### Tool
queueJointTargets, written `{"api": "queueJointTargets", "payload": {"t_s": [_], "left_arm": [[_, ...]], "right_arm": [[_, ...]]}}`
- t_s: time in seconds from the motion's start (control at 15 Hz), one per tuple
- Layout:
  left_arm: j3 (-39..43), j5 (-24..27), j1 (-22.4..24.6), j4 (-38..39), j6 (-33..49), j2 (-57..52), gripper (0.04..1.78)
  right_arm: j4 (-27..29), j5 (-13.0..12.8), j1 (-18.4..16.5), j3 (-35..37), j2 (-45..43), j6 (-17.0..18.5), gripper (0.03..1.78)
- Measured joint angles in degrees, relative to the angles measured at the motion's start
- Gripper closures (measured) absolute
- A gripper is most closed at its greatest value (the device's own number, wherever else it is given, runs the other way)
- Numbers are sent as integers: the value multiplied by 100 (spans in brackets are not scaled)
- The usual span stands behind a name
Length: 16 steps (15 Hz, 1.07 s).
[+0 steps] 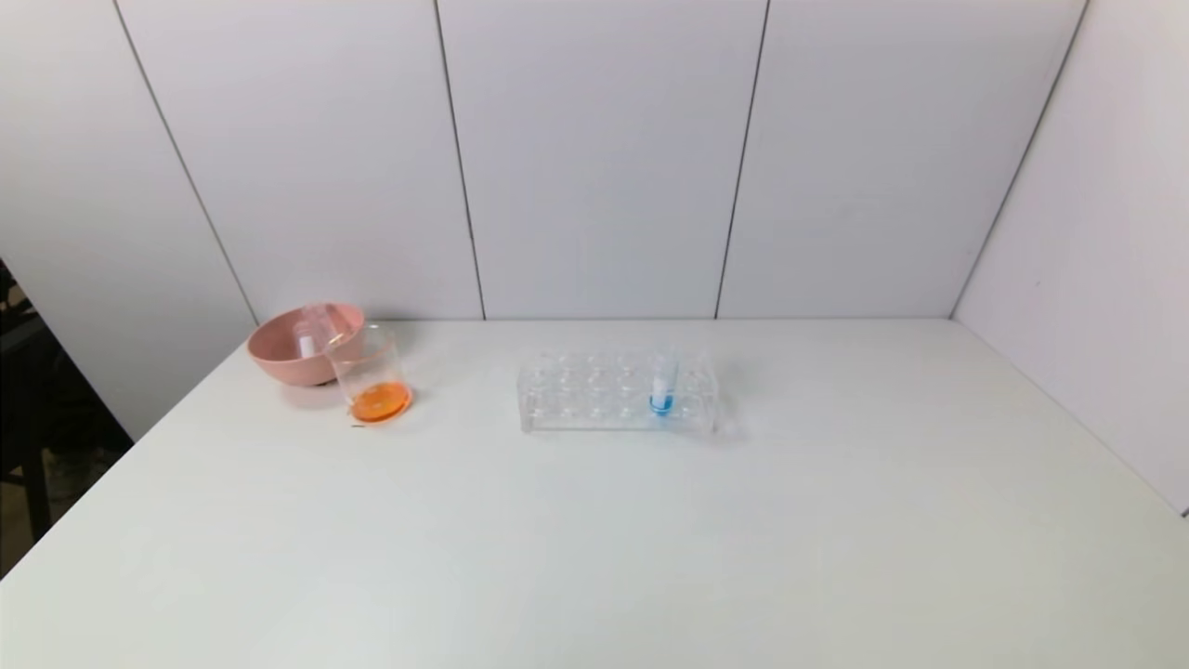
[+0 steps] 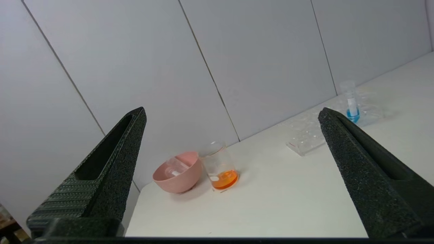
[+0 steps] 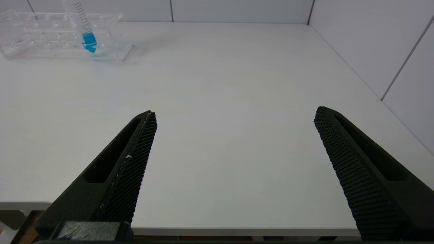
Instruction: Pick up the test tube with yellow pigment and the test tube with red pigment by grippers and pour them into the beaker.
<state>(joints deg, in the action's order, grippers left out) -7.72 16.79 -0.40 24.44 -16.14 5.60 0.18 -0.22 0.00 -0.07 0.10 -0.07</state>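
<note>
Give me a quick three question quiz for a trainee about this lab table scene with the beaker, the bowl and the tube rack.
1. True or false: the beaker is empty.
2. Multiple choice: what stands in the clear rack? A) a yellow-tipped tube B) a blue-tipped tube C) nothing
3. Fill in: empty tubes lie in the ____, which stands next to the beaker.

Key
1. False: orange liquid covers its bottom.
2. B: it is the only tube in the rack.
3. pink bowl. At least one clear tube shows inside it.

Both the left gripper and the right gripper are open, holding nothing, away from the objects.
</note>
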Motion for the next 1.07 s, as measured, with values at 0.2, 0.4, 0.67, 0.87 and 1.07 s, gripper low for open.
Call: {"api": "queueJointTargets", "payload": {"t_s": [0.2, 0.4, 0.67, 0.87, 1.07], "left_arm": [[675, -386, -1, 450, 149, -325, 5], [761, -557, -1, -877, 201, -502, 5], [725, -1291, 0, -2360, 369, -562, 5], [720, -1309, 7, -2469, 641, -567, 5], [764, -1340, 7, -2389, 1122, -567, 5]], "right_arm": [[0, 1, 0, 0, 0, 0, 11], [0, 1, 0, 0, 0, 0, 11], [0, 1, 0, -2, 0, 0, 11], [0, 0, 0, -2, 0, 0, 11], [0, 1, 0, -2, 0, 0, 11]]}}
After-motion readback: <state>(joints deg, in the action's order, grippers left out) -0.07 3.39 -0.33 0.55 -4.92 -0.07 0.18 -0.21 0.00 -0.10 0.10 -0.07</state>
